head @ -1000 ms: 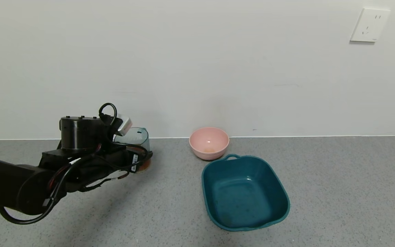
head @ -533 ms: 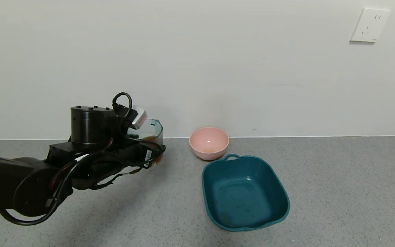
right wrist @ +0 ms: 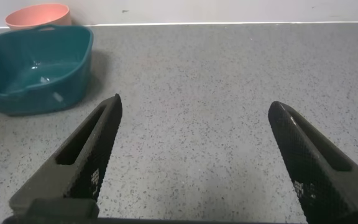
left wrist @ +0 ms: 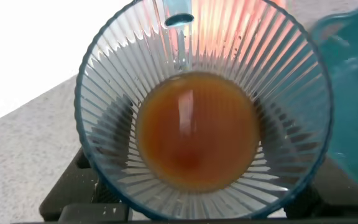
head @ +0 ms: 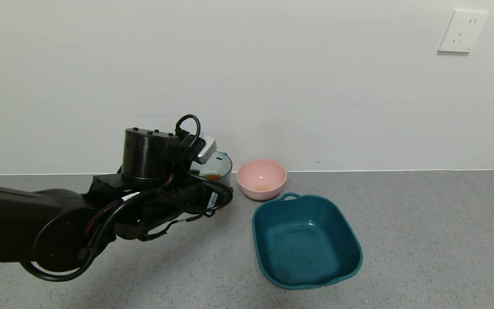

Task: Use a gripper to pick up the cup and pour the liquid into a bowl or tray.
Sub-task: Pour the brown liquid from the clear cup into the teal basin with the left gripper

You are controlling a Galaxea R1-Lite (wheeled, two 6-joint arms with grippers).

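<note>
Grey speckled bench (head: pixel 423 240) runs back to a plain white wall carrying one socket plate (head: pixel 462 31). On the bench stand one teal basin (head: pixel 307 274) nearest, one pink bowl (head: pixel 261 178) touching its handle behind, and one cup (head: pixel 219 167) held in the air left of that bowl, upright, with brown liquid (left wrist: pixel 196 129) in its bottom. Left gripper (head: pixel 212 195) reaches in from the left, forearm level, jaws closed around the cup's lower part. Right gripper (right wrist: pixel 197 155) hovers low over bare bench right of the basin, jaws spread wide, holding nothing.
</note>
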